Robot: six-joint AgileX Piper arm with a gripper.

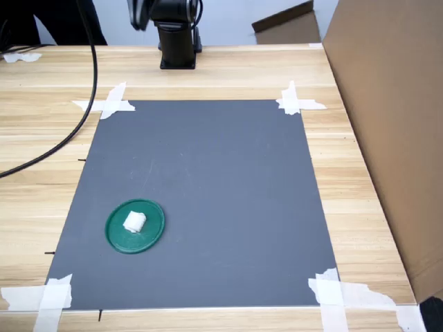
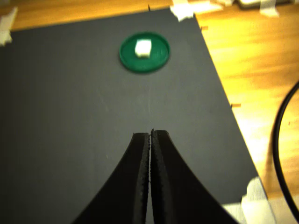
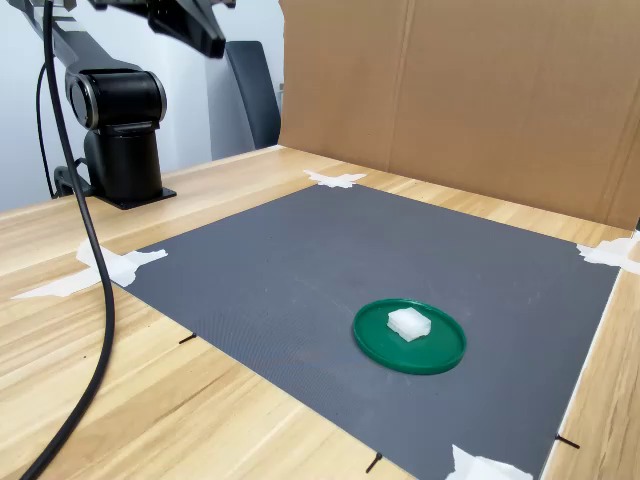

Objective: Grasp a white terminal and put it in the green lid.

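The white terminal [image 1: 133, 221] [image 2: 143, 47] [image 3: 408, 323] lies inside the green lid [image 1: 118, 236] [image 2: 157, 63] [image 3: 440, 355], near the lid's middle. The lid rests on a dark grey mat [image 1: 208, 194] [image 2: 70, 102] [image 3: 330, 250], toward the first exterior view's lower left. In the wrist view my gripper [image 2: 151, 132] is shut, its black fingers [image 2: 161, 158] pressed together with nothing between them, high above the mat and well away from the lid. In the second exterior view only the gripper's dark tip [image 3: 210, 42] shows at the upper left.
The arm's black base [image 1: 176, 41] [image 3: 118, 130] stands on the wooden table [image 1: 360, 173] behind the mat. A black cable [image 1: 76, 124] [image 3: 95, 290] hangs across the table. White tape [image 1: 111, 104] [image 3: 335, 180] holds the mat's corners. A cardboard wall [image 1: 394, 104] [image 3: 480, 90] borders one side.
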